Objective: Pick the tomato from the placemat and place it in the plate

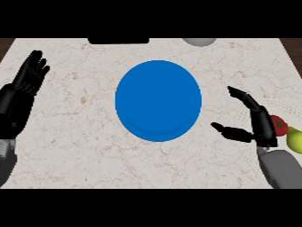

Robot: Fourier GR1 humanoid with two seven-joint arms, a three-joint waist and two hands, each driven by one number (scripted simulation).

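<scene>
My right hand (261, 126) was open, thumb spread, and held nothing. The tomato (279, 125) lay on the placemat (296, 113) just behind that hand, on its outer side, beside a pear (301, 142). The blue plate (158, 101) lay on the thumb's side.

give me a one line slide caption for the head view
Open right robot hand beside the tomato on the placemat; blue plate waits mid-counter.

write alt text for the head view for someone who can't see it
The robot's open right hand hovers just left of a red tomato and a yellow pear on a pale placemat. A blue plate sits mid-counter; the left hand rests open at left.
</scene>
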